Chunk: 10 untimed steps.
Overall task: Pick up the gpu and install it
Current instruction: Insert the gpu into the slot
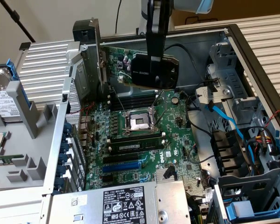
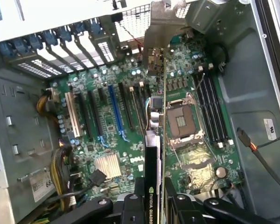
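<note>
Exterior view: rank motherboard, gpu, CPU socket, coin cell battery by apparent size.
1. motherboard
2. gpu (raised off the board, so it may look larger than it is)
3. CPU socket
4. coin cell battery

Arm (image 1: 157,23) hanging vertical, fingers (image 2: 132,207) clamped on gpu (image 1: 168,70)

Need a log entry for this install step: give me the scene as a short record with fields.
held by: gripper, shut on the gpu
gpu pose: on edge, above the motherboard, not seated
blue slot: empty
cpu socket: no cooler fitted
</note>
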Each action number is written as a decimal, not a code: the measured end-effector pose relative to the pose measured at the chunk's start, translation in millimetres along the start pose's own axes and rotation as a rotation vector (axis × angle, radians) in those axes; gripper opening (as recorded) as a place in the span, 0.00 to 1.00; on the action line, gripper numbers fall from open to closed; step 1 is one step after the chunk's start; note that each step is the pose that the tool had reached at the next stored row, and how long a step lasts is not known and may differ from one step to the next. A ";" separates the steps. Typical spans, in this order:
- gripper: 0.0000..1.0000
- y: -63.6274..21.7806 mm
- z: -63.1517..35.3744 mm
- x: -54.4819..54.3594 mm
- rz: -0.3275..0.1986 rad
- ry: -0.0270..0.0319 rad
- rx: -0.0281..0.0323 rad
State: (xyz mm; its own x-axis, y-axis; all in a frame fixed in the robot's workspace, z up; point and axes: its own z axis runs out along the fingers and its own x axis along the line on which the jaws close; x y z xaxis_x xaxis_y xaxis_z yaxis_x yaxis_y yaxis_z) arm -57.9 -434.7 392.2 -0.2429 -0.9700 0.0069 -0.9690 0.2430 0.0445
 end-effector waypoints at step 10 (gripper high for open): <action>0.27 -0.8 0.3 -0.2 -0.140 0.0008 0.0273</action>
State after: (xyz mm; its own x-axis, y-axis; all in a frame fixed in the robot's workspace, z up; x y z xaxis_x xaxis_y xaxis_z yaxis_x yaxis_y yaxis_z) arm -57.1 -434.6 391.9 -0.1050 -0.9945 0.0033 -0.9943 0.1051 0.0178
